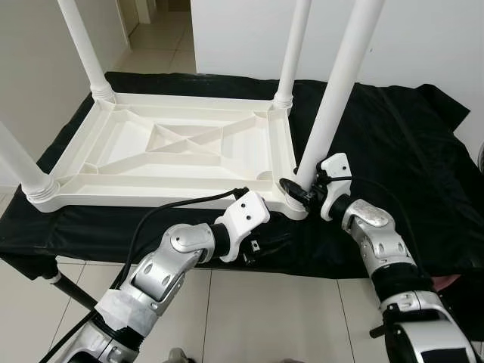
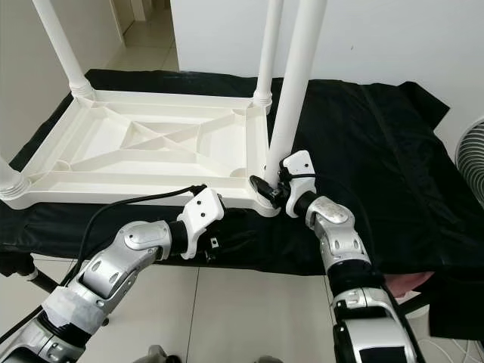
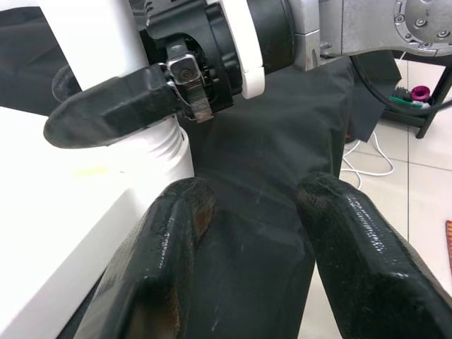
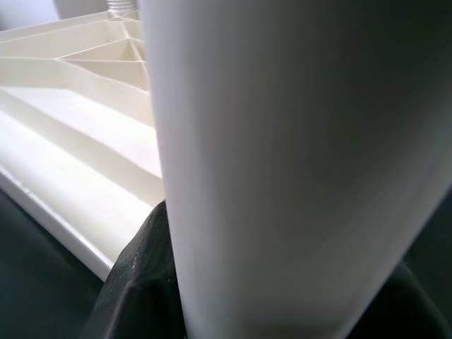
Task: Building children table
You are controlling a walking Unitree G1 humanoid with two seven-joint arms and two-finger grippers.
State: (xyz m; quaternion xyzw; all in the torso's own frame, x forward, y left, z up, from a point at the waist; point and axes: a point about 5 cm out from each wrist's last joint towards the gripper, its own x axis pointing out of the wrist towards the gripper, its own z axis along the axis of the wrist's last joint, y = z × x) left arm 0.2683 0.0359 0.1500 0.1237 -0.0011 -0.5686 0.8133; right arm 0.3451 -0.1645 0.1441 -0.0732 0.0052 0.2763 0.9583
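A white plastic children's table (image 1: 181, 144) lies upside down on a black cloth. Legs stand up from its far left corner (image 1: 83, 45), its far right corner (image 1: 295, 45) and its near left corner (image 1: 19, 162). A fourth white leg (image 1: 336, 91) stands at the near right corner, leaning slightly right. My right gripper (image 1: 302, 189) is shut on this leg's base, just above the corner socket; the leg (image 4: 282, 162) is close up in the right wrist view. My left gripper (image 1: 265, 246) is open below the table's front edge, close to that corner, holding nothing (image 3: 254, 194).
The black cloth (image 1: 393, 136) covers a low platform and hangs over its front edge. Tiled floor (image 1: 265, 318) lies in front. A white wall stands behind, with a doorway at the back left. A fan (image 2: 473, 151) stands at the far right.
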